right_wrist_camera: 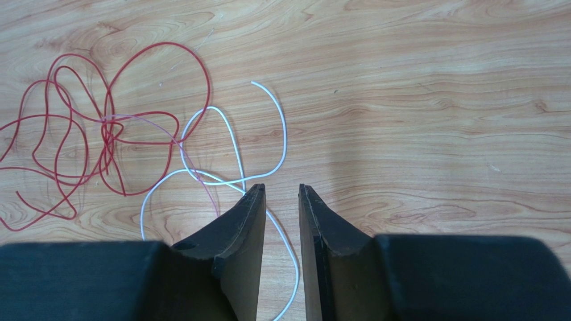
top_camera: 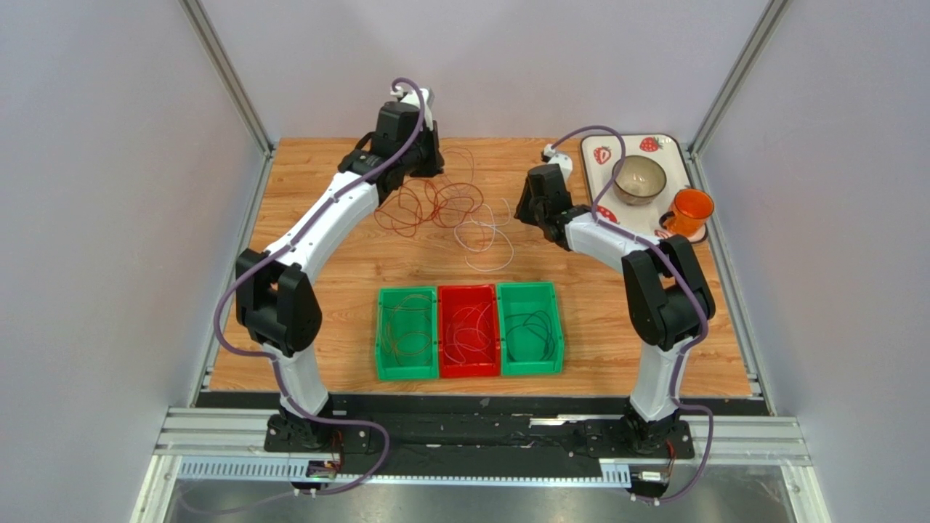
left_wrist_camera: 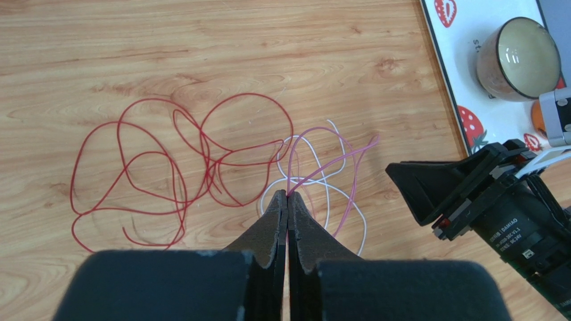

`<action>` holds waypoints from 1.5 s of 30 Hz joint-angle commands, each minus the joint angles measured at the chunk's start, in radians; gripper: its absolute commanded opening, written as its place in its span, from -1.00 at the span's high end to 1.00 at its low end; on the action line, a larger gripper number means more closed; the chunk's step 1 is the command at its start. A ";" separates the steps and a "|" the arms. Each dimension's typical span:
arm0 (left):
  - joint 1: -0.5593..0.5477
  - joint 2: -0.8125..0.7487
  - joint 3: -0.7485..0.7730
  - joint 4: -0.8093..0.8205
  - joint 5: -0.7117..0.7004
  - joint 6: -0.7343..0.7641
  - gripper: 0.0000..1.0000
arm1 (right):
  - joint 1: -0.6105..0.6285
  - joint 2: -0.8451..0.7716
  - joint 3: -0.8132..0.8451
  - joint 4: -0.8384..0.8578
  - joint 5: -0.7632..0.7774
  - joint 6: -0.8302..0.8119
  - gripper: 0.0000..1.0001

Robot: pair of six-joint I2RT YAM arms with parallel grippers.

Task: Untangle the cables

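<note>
The cables lie tangled on the wooden table (top_camera: 328, 272) between my two arms. In the left wrist view, red cables (left_wrist_camera: 248, 94) loop at the left and a white cable (left_wrist_camera: 364, 231) coils under a pink one (left_wrist_camera: 365, 146). My left gripper (left_wrist_camera: 288, 195) is shut on the pink cable, which hangs from its tips. My right gripper (right_wrist_camera: 281, 190) stands open just above the table, and the white cable (right_wrist_camera: 284, 127) runs under the gap between its fingers. The red tangle (right_wrist_camera: 107, 130) sits to its left. From above, the tangle (top_camera: 442, 205) lies beside the left gripper (top_camera: 420, 163) and the right gripper (top_camera: 535, 207).
Three bins stand in a row at the front: green (top_camera: 384, 332), red (top_camera: 468, 292) and green (top_camera: 557, 327), each holding coiled cables. A white tray (top_camera: 595, 147) at the back right carries a bowl (top_camera: 640, 180) and an orange cup (top_camera: 690, 209).
</note>
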 commanded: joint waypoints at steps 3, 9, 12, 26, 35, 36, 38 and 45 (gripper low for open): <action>0.003 -0.123 0.004 0.063 0.021 -0.019 1.00 | -0.012 -0.035 0.002 0.055 -0.017 0.021 0.42; -0.013 -0.214 0.039 0.032 0.125 0.019 1.00 | -0.016 -0.029 0.013 0.045 -0.022 0.024 0.42; -0.031 -0.281 0.024 0.021 0.084 0.012 1.00 | -0.018 -0.029 0.013 0.038 -0.016 0.027 0.43; -0.047 -0.612 -0.104 0.216 0.325 -0.151 1.00 | -0.024 -0.032 0.010 0.038 -0.019 0.039 0.44; -0.048 -0.729 -0.160 0.192 0.320 -0.195 1.00 | -0.024 -0.035 0.005 0.038 -0.020 0.044 0.45; -0.048 -0.737 -0.171 0.190 0.323 -0.202 1.00 | -0.024 -0.035 0.005 0.038 -0.022 0.042 0.46; -0.048 -0.758 -0.202 0.187 0.329 -0.208 1.00 | -0.024 -0.035 0.005 0.011 -0.020 0.044 0.46; -0.054 -0.812 -0.330 0.218 0.320 -0.221 1.00 | -0.024 -0.032 0.005 0.006 -0.025 0.047 0.46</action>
